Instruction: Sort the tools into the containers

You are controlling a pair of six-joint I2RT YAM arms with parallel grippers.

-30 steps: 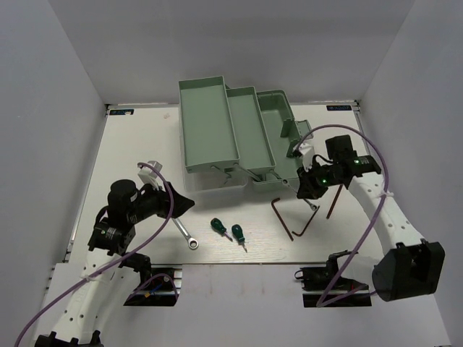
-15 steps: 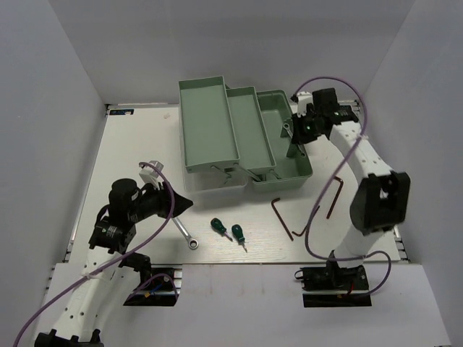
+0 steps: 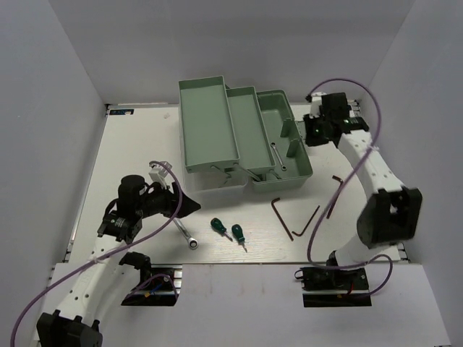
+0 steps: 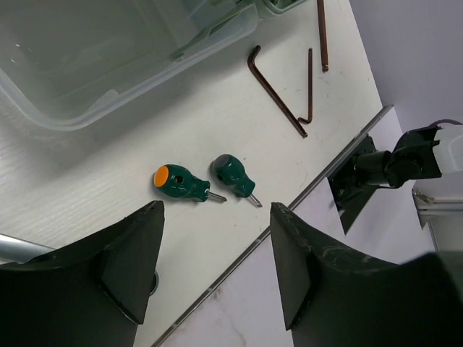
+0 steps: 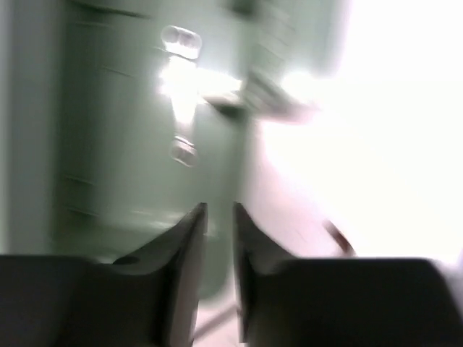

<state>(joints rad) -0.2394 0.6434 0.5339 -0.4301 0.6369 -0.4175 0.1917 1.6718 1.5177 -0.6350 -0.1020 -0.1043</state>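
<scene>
The mint-green toolbox [image 3: 210, 130] stands open at the back. The short wrench [image 3: 278, 155] lies in its right compartment, blurred in the right wrist view [image 5: 181, 94]. My right gripper [image 3: 307, 134] hovers over the box's right rim, jaws slightly apart and empty [image 5: 220, 238]. The long wrench [image 3: 182, 230] lies on the table under my left gripper [image 3: 184, 204], which is wide open and empty [image 4: 213, 267]. Two green screwdrivers [image 3: 219, 227] [image 3: 238, 234] lie at the front and show in the left wrist view [image 4: 177, 182] [image 4: 231, 171]. Hex keys [image 3: 282, 217] [image 3: 309, 219] [image 3: 334, 194] lie right of them.
The table's front edge [image 4: 239, 253] runs just below the screwdrivers. White walls close in the table on three sides. The toolbox's lower trays and hinge arms [image 3: 231, 173] jut toward the front. A purple cable [image 3: 362, 94] loops over the right arm.
My right gripper carried the short wrench across over the toolbox and let it go; it now lies in the right compartment. My left arm shifted slightly right and forward.
</scene>
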